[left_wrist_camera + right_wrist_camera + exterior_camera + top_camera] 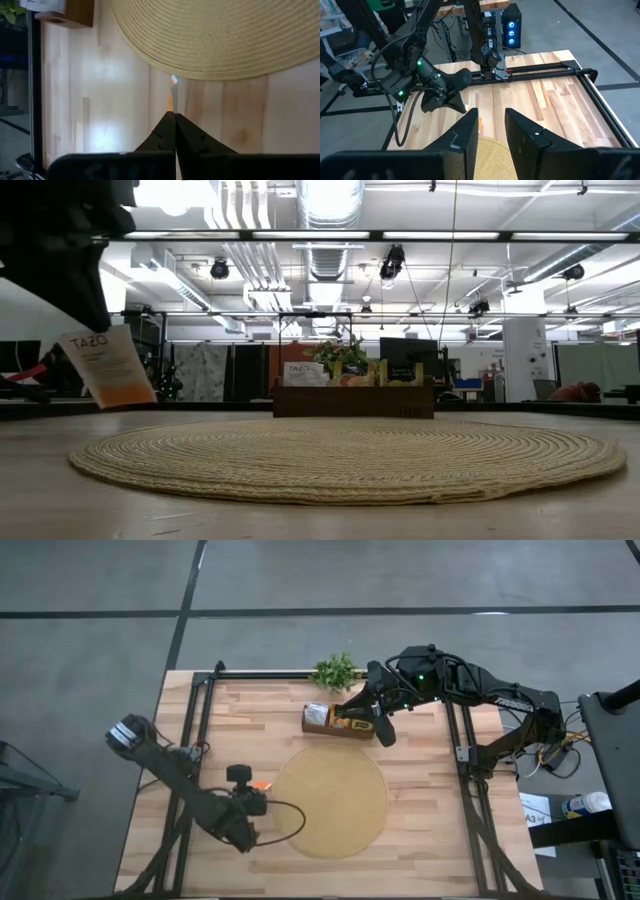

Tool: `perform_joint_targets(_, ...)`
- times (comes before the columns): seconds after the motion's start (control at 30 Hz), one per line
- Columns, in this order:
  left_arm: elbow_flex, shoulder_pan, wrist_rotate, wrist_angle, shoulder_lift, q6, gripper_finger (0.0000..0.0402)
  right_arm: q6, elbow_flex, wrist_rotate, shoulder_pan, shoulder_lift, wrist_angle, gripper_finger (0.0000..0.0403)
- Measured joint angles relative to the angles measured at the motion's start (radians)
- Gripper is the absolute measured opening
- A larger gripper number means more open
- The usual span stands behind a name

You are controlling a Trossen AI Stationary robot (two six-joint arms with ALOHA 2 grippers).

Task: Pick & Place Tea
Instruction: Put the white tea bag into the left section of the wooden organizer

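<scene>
Tea packet (108, 367) hangs pinched in left gripper (172, 116), beside mat (335, 830).

One round mat (332, 802), one plant (336, 670), two arms.

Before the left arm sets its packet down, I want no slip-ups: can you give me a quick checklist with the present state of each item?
1. Left end effector shut on the packet: ok.
2. Packet lifted off the table: ok, it hangs above the wood in the low view.
3. Packet over the mat: not ok, it is beside the mat's edge.
4. Mat free of other things: ok.
5. Right end effector out of the way: ok, it is up by the box.
6. Right end effector empty: ok, nothing shows between its fingers.
</scene>
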Motion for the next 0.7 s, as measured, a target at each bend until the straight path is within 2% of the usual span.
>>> perform_joint_targets(0.33, 0.000, 0.104, -0.062, 0.004, -0.100, 0.084, 0.0000, -0.018, 0.000, 0.000, 0.000, 0.000, 0.000, 0.0095)
perform_joint_targets(0.7, 0.000, 0.287, -0.063, 0.076, -0.222, 0.308, 0.0000, -0.102, 0.000, 0.030, -0.001, -0.025, -0.008, 0.0084)
